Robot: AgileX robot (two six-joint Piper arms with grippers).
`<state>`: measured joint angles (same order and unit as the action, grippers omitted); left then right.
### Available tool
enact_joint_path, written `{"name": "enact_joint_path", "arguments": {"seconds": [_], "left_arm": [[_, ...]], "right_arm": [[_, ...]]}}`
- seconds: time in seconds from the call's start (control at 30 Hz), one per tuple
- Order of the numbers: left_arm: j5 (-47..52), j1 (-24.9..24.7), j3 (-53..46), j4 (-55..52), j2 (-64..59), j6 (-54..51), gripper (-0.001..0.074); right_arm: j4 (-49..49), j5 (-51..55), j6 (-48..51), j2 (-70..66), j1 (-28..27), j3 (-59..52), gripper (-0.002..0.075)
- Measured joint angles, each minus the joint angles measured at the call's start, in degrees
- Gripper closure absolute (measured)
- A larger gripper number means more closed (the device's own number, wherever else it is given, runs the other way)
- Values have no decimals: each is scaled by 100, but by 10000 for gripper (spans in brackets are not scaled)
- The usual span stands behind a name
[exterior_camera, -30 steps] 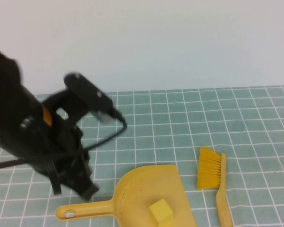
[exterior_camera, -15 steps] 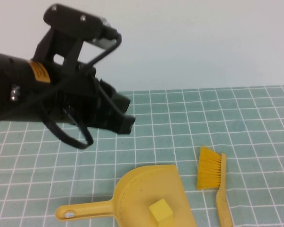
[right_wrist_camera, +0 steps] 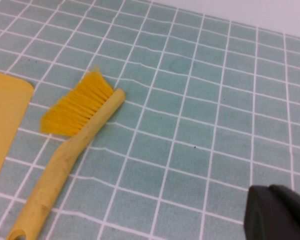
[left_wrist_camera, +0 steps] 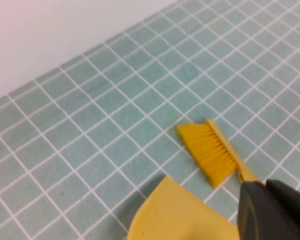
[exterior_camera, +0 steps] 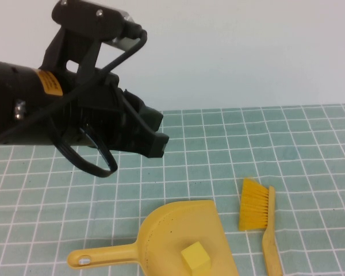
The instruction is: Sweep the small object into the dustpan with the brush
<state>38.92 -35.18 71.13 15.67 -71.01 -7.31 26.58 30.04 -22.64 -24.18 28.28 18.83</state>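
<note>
Start at your left: the left gripper (exterior_camera: 152,135) hangs high above the table, well clear of everything, its tips aimed toward the middle of the cloth. Its fingers are pressed together; only a dark tip shows at the corner of the left wrist view, and it carries nothing you can see.

Below and ahead of those tips lies the dustpan (exterior_camera: 161,230), flat on the checked cloth (exterior_camera: 310,149), with its handle pointing away to your left. The small object (exterior_camera: 195,257), a yellow cube, already sits inside the pan's tray, so by the look of it the sweeping itself appears done.

Just beside the pan's right edge, apart from it, lies the brush (exterior_camera: 259,221). Its long axis runs roughly toward you and away, bristles at the far end and handle at the near end. From the left tips it lies down and to the right, past the pan.

The right gripper (right_wrist_camera: 277,212) shows only as a dark edge in the right wrist view; it is shut. The brush lies well apart from it, handle slanting toward that camera. If the brush must be lifted, the right arm seems the nearer, and you would close across the handle, not along it.
</note>
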Motion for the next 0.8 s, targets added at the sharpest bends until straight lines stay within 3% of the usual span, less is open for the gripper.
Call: {"name": "enact_joint_path", "arguments": {"seconds": [0.27,0.43,0.8], "left_arm": [[-137,0,0,-271,0,-145,735],[-533,68,-187,-826,154,422,735],[-2390,1047,-2344,-392,2105,452,735]], "right_arm": [[0,22,0,0,0,0,727],[0,26,0,0,0,0,727],[0,41,0,0,0,0,727]]}}
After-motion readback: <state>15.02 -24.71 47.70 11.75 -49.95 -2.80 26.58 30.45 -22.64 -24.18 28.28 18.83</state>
